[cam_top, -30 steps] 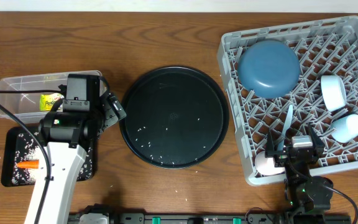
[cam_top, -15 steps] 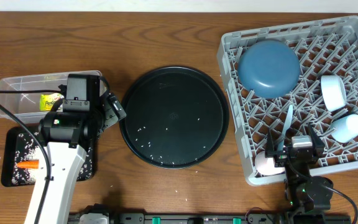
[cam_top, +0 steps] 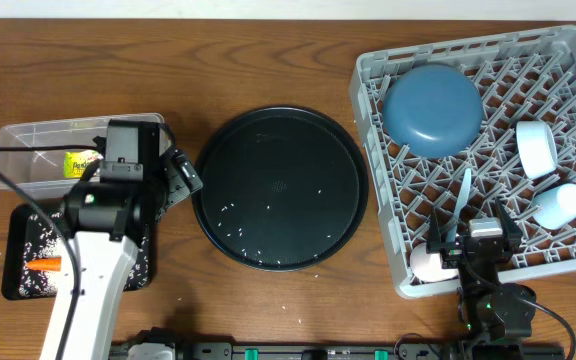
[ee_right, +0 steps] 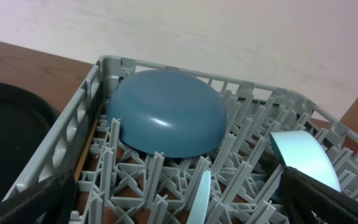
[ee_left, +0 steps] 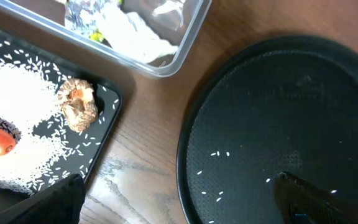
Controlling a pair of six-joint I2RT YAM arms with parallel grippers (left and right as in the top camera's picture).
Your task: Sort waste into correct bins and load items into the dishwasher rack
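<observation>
My left gripper point(cam_top: 179, 181) point(ee_left: 179, 208) hangs open and empty over bare wood between the black bin point(ee_left: 104, 134) and the round black tray point(cam_top: 281, 187). That bin holds rice point(ee_left: 17, 124), a carrot point(cam_top: 44, 265) and a dried mushroom point(ee_left: 78, 104). The clear bin point(cam_top: 38, 150) holds the snack wrapper point(cam_top: 80, 162) and tissue point(ee_left: 132, 37). In the dishwasher rack point(cam_top: 568, 45) lie the dark-blue bowl point(cam_top: 433, 108), white bowl point(cam_top: 536, 148), light-blue cup point(cam_top: 558, 203), pale-blue utensil point(ee_right: 199, 196), chopstick point(ee_right: 82, 155) and pale-pink cup point(cam_top: 428, 265). My right gripper point(cam_top: 473, 232) point(ee_right: 179, 211) stands open over the rack's near edge.
A few loose rice grains point(cam_top: 230, 212) lie scattered on the round black tray. The left arm's white link point(cam_top: 88, 280) reaches over the black bin. The table's far edge meets a pale wall.
</observation>
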